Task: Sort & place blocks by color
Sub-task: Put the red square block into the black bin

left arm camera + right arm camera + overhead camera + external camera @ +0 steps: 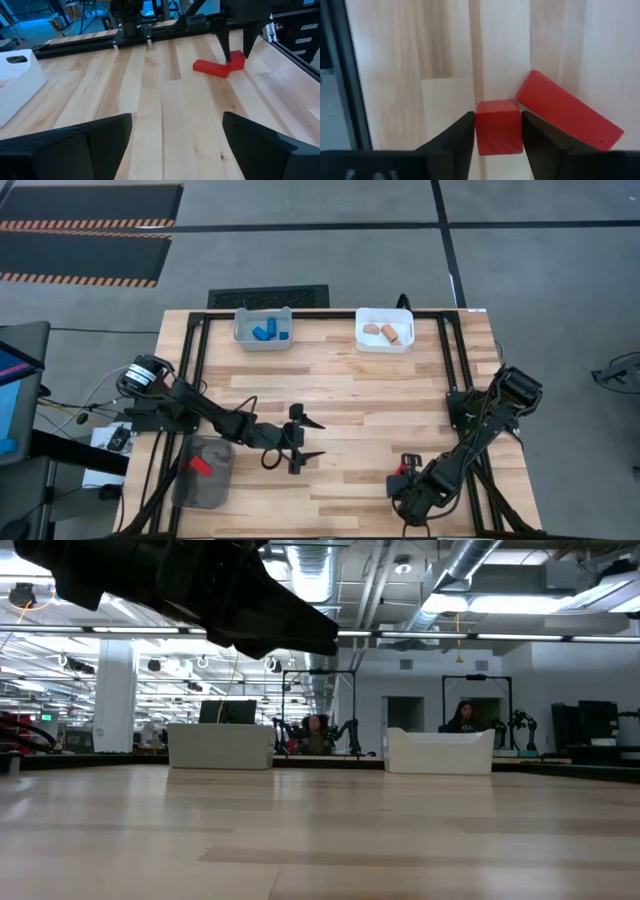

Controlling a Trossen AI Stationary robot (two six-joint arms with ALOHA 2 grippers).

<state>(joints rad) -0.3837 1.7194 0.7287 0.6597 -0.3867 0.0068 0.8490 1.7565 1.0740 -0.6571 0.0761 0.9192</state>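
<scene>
Wood-slat table (350, 390) with black frame, both arms over the near half. Left arm reaches in from the left edge, left gripper (305, 439) over the middle of the table, fingers (75, 145) spread wide with nothing between them, only bare wood ahead. Right arm folds in from the right edge, right gripper (497, 142) low at the near right part of the table, its two fingers (452, 142) on either side of a small red cube (498, 126), closing but not yet pinching it, cube sitting on the wood. Long red block (567, 116) lies flat just beside the cube, one end touching or nearly touching it, angled away. Left wrist view shows the same pair across the table: red cube (237, 60) between the right arm's fingers, long block (211, 67) next to it.

Dark mesh bin (203, 473) at near left corner beside the left arm, one red piece (201, 465) in it. Grey bin (262, 328) at far edge, left of centre, holds blue blocks (265, 333). White bin (385, 330) at far edge, right of centre, holds tan blocks (383, 332). Low view: two bins seen across the table, people seated in the room behind, too small to tell more
</scene>
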